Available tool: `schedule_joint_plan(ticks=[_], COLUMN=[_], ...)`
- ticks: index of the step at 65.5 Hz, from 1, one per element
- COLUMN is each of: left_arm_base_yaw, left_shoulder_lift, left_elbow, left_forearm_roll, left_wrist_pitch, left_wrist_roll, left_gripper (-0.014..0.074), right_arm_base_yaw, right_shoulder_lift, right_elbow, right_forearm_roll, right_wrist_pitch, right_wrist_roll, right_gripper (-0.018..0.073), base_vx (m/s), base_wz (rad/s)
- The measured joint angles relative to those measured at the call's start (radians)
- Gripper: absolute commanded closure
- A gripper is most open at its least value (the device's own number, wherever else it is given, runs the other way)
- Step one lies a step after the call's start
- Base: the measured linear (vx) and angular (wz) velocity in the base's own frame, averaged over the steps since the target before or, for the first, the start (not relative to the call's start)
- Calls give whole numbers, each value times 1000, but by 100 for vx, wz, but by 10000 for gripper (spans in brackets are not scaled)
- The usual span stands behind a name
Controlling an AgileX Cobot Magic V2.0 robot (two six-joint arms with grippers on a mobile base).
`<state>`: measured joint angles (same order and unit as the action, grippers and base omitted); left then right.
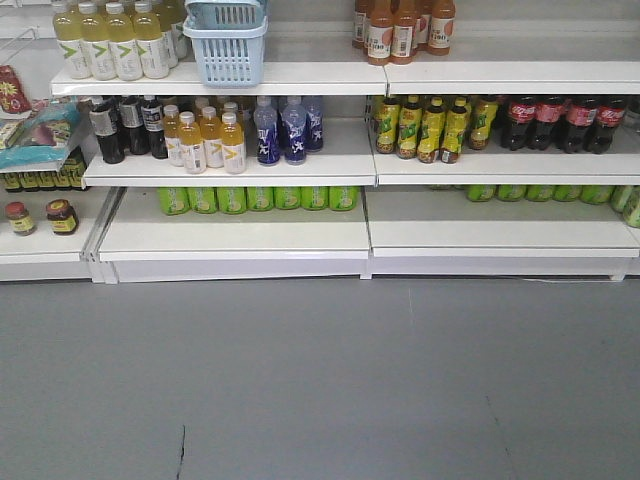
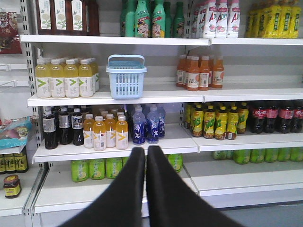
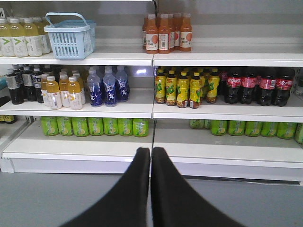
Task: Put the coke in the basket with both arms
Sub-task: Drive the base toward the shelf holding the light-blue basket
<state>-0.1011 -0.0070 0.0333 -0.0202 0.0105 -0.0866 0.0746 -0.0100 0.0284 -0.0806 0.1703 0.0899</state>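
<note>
The left gripper point(image 2: 146, 152) and right gripper point(image 3: 150, 152) are seen closed and empty. The coke point(image 3: 255, 85) is shelved one level below the basket point(image 3: 68, 38), well to its right. It is judged heavy, stiff and slick; the labelled waist is best grasped.

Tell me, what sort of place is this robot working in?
Most likely a shop, or a mock-up of one. Long white tiered shelves carry rows of bottled drinks grouped by kind, cola bottles among them, and a light blue shopping basket sits on one shelf.
</note>
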Motion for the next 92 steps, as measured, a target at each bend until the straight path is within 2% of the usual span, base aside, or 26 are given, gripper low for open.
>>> schedule_joint_plan(ticks=[92], left_arm_base_yaw=[0], left_shoulder_lift=[0], left_elbow=[0], left_forearm_roll=[0], left_wrist_pitch=[0], left_wrist_roll=[0], left_gripper=[603], right_arm_base_yaw=[0], right_shoulder_lift=[0], right_elbow=[0], right_forearm_roll=[0], right_wrist_pitch=[0], right_wrist_roll=[0], right_gripper=[564], base_vx=[1], base_wz=[3])
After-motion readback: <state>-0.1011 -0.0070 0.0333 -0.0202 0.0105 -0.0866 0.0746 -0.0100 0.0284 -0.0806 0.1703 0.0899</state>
